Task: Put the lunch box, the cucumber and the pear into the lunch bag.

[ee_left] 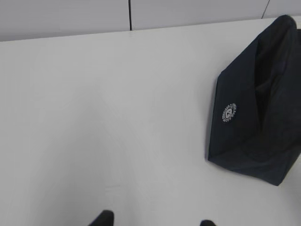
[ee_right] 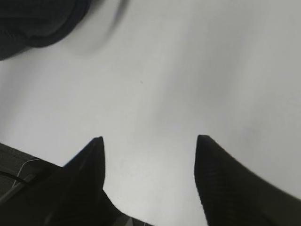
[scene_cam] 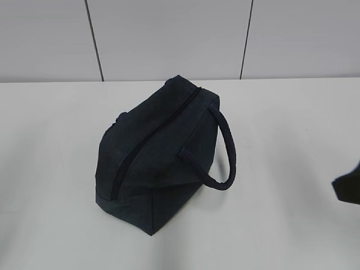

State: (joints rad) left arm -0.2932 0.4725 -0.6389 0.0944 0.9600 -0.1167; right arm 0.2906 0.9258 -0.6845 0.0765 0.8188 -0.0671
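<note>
The dark navy lunch bag (scene_cam: 157, 157) stands in the middle of the white table, its top zipper (scene_cam: 152, 140) shut and its looped handle (scene_cam: 225, 152) hanging to the right. The left wrist view catches the bag (ee_left: 258, 108) at its right side, with a round white logo (ee_left: 229, 112) on the end panel. My left gripper (ee_left: 155, 221) is open over bare table, well left of the bag. My right gripper (ee_right: 149, 139) is open above bare table, the bag's handle (ee_right: 37, 23) at the top left. The lunch box, cucumber and pear are out of view.
A pale panelled wall (scene_cam: 169, 34) rises behind the table's far edge. A dark part of the right arm (scene_cam: 349, 188) shows at the right edge of the exterior view. The white tabletop (scene_cam: 50, 169) stretches to both sides of the bag.
</note>
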